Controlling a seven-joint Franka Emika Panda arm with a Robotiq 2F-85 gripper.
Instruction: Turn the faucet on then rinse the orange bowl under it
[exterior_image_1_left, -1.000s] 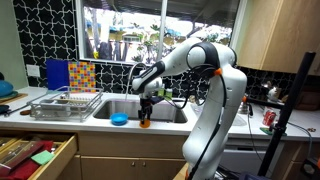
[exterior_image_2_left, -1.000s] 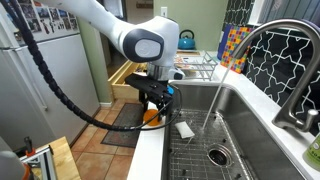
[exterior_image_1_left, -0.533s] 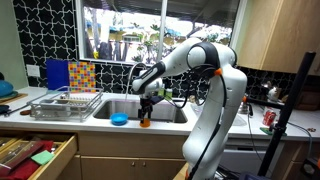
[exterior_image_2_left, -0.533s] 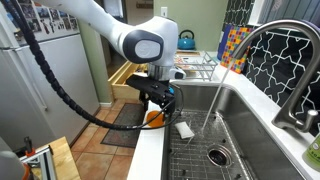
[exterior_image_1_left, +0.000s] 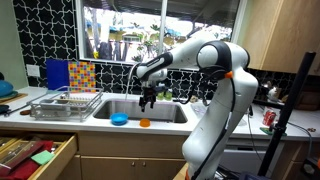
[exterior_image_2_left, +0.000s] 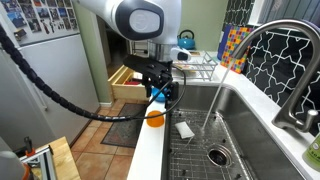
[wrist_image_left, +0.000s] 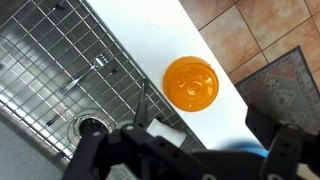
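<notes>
- One small orange bowl (wrist_image_left: 192, 82) sits on the white counter strip along the front edge of the sink (wrist_image_left: 50, 70), seen from straight above in the wrist view.
- Both exterior views show the bowl (exterior_image_1_left: 144, 122) (exterior_image_2_left: 154, 116) resting free on that edge, with nothing touching it.
- The gripper (exterior_image_1_left: 148, 99) (exterior_image_2_left: 160, 96) hangs above the bowl, clear of it, its jaws spread wide and empty.
- In the wrist view the two dark fingers (wrist_image_left: 95, 155) stand far apart at the bottom of the picture, the bowl lying beyond them.
- The faucet (exterior_image_2_left: 268, 38) arches over the basin, and a thin stream of water (exterior_image_2_left: 214, 100) falls from its spout onto the wire grid (exterior_image_2_left: 200, 150) in the sink bottom.
- A larger blue bowl (exterior_image_1_left: 120, 119) lies just beside the orange one on the same front edge.
- A wire dish rack (exterior_image_1_left: 65, 103) stands on the counter, well apart from the bowls.
</notes>
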